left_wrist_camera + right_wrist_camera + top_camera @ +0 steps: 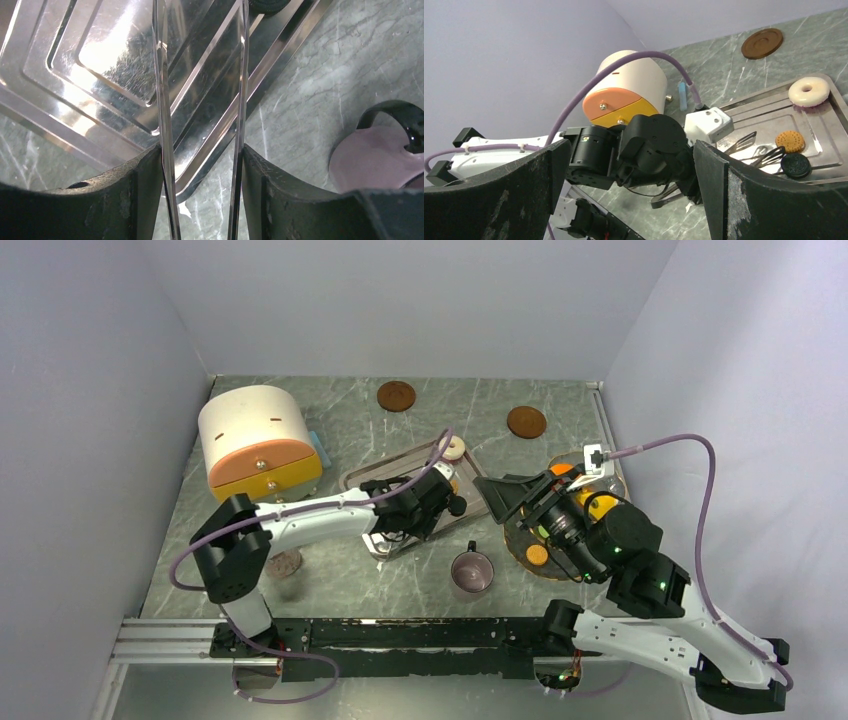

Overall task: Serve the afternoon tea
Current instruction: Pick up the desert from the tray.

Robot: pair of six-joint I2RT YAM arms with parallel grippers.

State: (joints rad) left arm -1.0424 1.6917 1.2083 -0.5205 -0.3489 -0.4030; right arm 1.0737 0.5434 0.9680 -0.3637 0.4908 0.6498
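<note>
Mug (472, 572), pinkish-grey with a dark handle, stands upright on the green marbled table (350, 580), just on the near side of the steel tray (769, 117) and between the two arms, with its handle turned toward the tray. Three treats lie on the tray: a cream ring (808, 91) at its far corner, an orange biscuit (790, 141) further in, and a black cookie (795, 165) just beside the biscuit. More orange treats (537, 555) lie on a clear plate (522, 558) to the right of the tray, partly hidden under the right arm. The left gripper (441, 503) holds a pair of thin metal tongs low over the tray, their arms a little apart; their tips are close to the black cookie, though I cannot tell if they touch it. The right gripper (631, 150) hovers high above the gap between the tray and the plate, its dark fingers spread wide and empty, facing the left arm (589, 155). At the back left stands a cream container (255, 435) with an orange and yellow front, and two brown discs (396, 395) lie near the far wall.
</note>
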